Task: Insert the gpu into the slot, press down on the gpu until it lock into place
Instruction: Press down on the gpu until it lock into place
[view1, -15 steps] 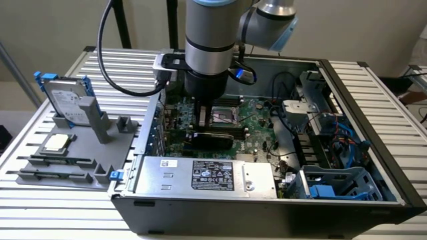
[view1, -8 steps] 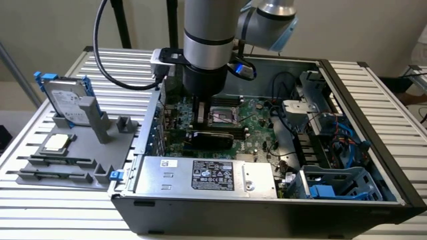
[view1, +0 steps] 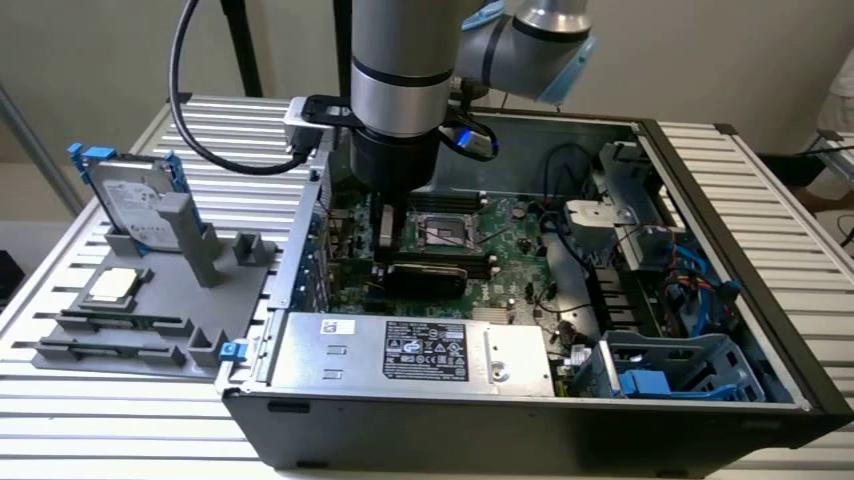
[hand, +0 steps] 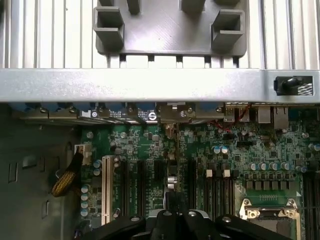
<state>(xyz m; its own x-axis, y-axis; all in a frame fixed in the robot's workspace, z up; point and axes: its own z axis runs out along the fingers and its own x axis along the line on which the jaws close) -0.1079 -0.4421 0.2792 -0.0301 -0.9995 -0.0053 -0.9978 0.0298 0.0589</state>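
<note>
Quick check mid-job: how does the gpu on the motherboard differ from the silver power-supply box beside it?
The gpu is black and thin; the power-supply box is silver, bulky and labelled. The gpu stands on edge on the green motherboard; the power-supply box lies flat along the case wall nearest the exterior camera. Both sit inside the open case.

wall: plain beige (view1: 107, 40) | table: ribbed aluminium slats (view1: 134, 440) | black pole (view1: 244, 45) behind | light: soft, even
</note>
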